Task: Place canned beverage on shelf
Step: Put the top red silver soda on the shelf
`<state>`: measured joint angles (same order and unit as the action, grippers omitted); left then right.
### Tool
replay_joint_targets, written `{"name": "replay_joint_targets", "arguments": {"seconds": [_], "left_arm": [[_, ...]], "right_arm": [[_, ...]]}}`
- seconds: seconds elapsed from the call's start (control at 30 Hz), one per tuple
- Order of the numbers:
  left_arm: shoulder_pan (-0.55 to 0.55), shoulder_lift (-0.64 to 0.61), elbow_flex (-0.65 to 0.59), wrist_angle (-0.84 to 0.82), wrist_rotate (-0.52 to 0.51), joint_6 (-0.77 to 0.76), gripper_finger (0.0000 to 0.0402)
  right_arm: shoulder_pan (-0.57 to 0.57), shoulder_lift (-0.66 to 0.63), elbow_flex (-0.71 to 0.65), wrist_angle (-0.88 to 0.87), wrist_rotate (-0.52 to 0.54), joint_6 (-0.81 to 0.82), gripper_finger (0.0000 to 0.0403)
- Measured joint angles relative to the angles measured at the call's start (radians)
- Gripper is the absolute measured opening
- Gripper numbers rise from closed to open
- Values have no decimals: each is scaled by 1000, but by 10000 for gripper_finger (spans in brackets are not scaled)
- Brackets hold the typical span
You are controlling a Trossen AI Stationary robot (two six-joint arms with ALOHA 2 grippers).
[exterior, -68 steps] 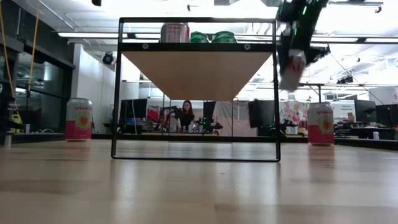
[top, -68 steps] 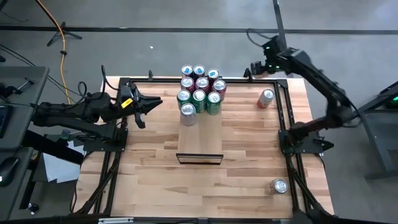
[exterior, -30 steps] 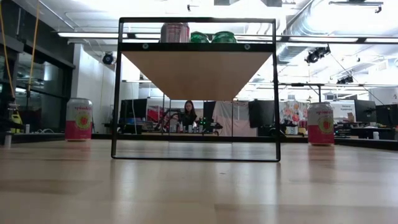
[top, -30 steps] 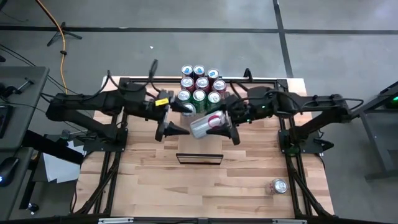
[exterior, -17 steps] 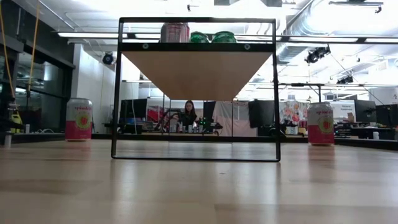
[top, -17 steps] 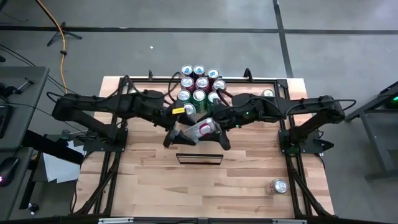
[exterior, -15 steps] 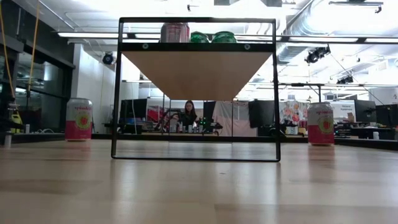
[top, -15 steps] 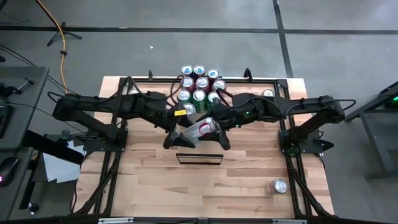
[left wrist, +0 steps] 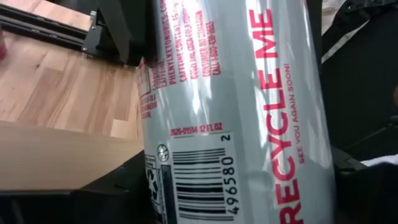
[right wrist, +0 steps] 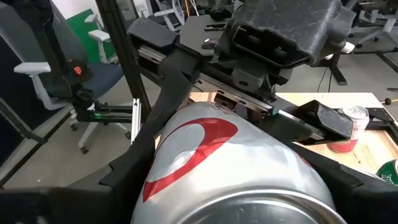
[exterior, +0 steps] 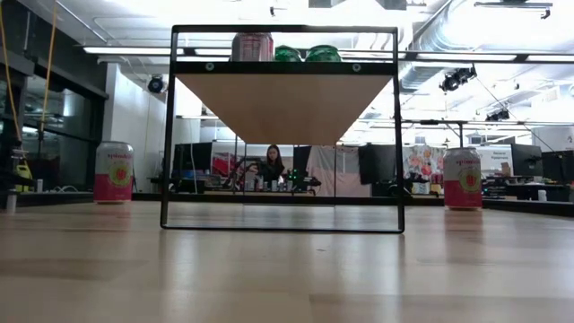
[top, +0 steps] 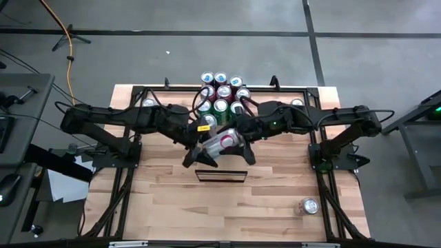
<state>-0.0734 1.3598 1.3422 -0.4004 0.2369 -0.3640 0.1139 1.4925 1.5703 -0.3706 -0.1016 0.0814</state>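
Silver-and-red beverage can (top: 222,143) held tilted above the long pale wooden shelf panel (top: 221,153), right gripper (top: 241,146) clamped on it, left gripper (top: 200,153) fingers set around it, firm grip not discernible

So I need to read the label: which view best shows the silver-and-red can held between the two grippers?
Left wrist view: the silver-and-red can fills it, text legible. Right wrist shows its red-marked side and rim; high view, small and tilted; low view, nothing.

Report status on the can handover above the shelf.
Right gripper shut on silver-and-red can. Left gripper around it, closing. Shelf below, stocked cans behind.
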Motion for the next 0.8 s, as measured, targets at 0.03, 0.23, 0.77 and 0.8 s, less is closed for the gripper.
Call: {"name": "replay_joint_targets", "arguments": {"seconds": [0.03, 0.23, 0.77, 0.8], "left_arm": [[-1, 0, 0, 0, -5, 0, 236], [0, 0, 0, -7, -26, 25, 236], [1, -135, -3, -202, -222, 78, 236], [-7, -147, -9, -190, -243, 78, 236]], "right_arm": [[0, 0, 0, 0, -3, -1, 289], [0, 0, 0, -2, 1, -11, 322], [-40, -142, 2, -178, 46, 79, 385], [-37, -150, 2, -196, 50, 85, 385]]}}
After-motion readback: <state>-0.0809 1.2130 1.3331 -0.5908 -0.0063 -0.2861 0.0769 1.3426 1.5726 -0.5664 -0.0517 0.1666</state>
